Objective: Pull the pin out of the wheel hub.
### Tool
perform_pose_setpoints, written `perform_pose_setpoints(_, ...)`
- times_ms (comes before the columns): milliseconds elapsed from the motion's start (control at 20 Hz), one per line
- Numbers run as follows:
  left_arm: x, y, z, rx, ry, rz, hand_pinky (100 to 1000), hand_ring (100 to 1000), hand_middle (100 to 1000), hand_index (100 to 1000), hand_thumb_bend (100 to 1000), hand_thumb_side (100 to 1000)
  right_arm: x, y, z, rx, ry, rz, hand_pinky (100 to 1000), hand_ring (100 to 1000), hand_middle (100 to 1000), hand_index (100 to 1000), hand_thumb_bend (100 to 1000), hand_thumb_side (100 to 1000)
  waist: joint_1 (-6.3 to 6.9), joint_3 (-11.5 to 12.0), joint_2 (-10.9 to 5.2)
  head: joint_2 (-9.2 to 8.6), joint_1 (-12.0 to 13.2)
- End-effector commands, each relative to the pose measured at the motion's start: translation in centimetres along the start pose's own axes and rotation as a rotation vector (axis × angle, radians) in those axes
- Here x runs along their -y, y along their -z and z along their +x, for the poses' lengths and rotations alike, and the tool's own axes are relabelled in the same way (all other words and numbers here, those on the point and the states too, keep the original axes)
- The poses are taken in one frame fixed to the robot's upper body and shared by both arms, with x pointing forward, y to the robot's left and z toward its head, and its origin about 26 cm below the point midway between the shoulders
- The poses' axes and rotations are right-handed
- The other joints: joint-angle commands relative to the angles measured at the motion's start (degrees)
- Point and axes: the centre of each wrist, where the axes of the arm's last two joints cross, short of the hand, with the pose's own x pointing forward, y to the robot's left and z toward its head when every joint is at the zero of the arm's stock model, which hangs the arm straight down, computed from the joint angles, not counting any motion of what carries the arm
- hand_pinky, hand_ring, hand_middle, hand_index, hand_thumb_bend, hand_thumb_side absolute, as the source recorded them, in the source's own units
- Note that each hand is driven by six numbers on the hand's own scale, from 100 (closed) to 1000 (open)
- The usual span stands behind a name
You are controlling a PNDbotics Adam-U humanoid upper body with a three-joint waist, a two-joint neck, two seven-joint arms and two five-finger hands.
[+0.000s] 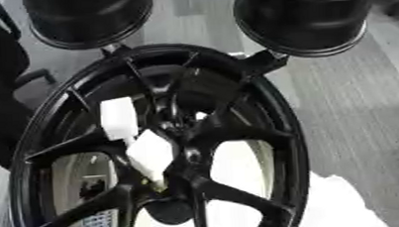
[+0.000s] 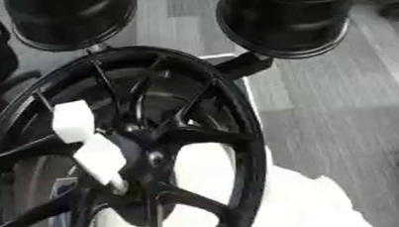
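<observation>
A large black wheel hub (image 1: 278, 130) with several spokes fills most of both views, very close to the camera. Two white blocks sit just left of its middle, one above and a wider one below, close to the hub centre (image 1: 183, 136). In the right eye view the same white blocks sit slantwise left of the centre. Neither of my hands shows in either view. Nothing is touching the pin.
Two more black wheel rims stand behind, one at the top left (image 1: 89, 15) and one at the top right (image 1: 305, 14). A short black bracket (image 2: 245, 64) meets the hub's upper right rim. Grey floor (image 1: 359, 110) lies right; a white surface (image 2: 313, 208) shows below.
</observation>
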Motion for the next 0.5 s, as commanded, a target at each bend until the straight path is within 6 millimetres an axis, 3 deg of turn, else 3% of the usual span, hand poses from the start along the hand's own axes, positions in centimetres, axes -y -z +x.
perform_pose_setpoints(50,-2.4,0.8,0.6,0.013,0.127,-0.095,817,715,514,845,100,370,0.4,0.4,0.6,0.033,-0.019,0.011,766,600,542,704,100,561,0.17,0.1,-0.76,-0.84,-0.55)
perform_pose_setpoints(500,-3.2,2.3,2.6,0.128,0.232,-0.447,826,745,593,852,100,284,0.5,0.3,0.6,0.033,-0.039,0.034,767,599,541,703,100,559,0.78,0.6,-0.44,-1.15,-1.5)
